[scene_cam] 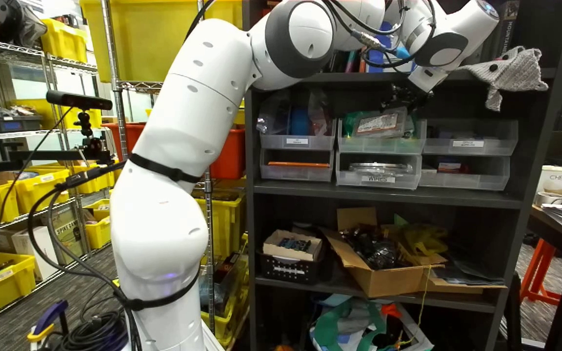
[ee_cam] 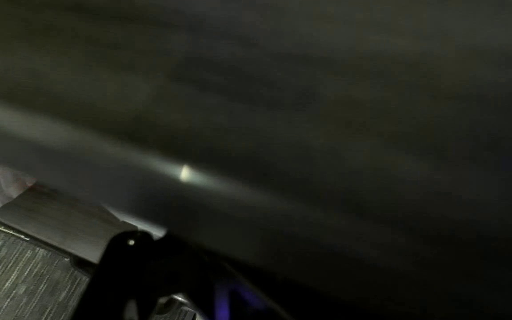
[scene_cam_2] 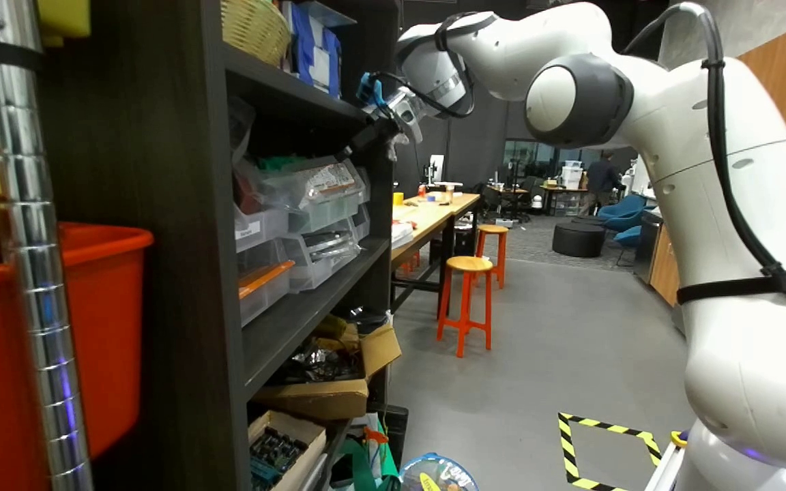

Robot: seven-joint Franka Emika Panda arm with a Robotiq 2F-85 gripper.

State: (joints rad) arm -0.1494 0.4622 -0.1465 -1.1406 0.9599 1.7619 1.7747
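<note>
Whether the jaws are spread or closed I cannot tell: in both exterior views the gripper (scene_cam_2: 352, 146) is too dark & small, and the wrist view shows mostly a blurred dark surface (ee_cam: 309, 124), w/ one black finger (ee_cam: 125, 262) low in it. No obj. can be seen for sure in the grip. Nearest is a clear, orange-labelled plastic pkg. (scene_cam: 380, 124), just below the gripper; if they touch, I can't confirm. The pkg. lies tilted in the upper middle bin (scene_cam: 381, 145), its top above the rim, w/ some green material (scene_cam: 351, 122) next to it. I judge it light, w/ thin, semi-stiff walls, smooth & thus prob. slippery; too hard a squeeze could dent or crack it. The best place for holding is, imo, the raised upper edge, approx. mid-length, pinched from both faces. Under this bin stands the WIRES bin (scene_cam: 377, 183), and more clear bins (scene_cam: 296, 142) are on both sides, stacked on a dark shelf (scene_cam: 388, 194). Further out, a grey knitted toy (scene_cam: 515, 73) shows by the upper board (scene_cam: 349, 77), & one level down is an open cardboard box (scene_cam: 398, 283).
</note>
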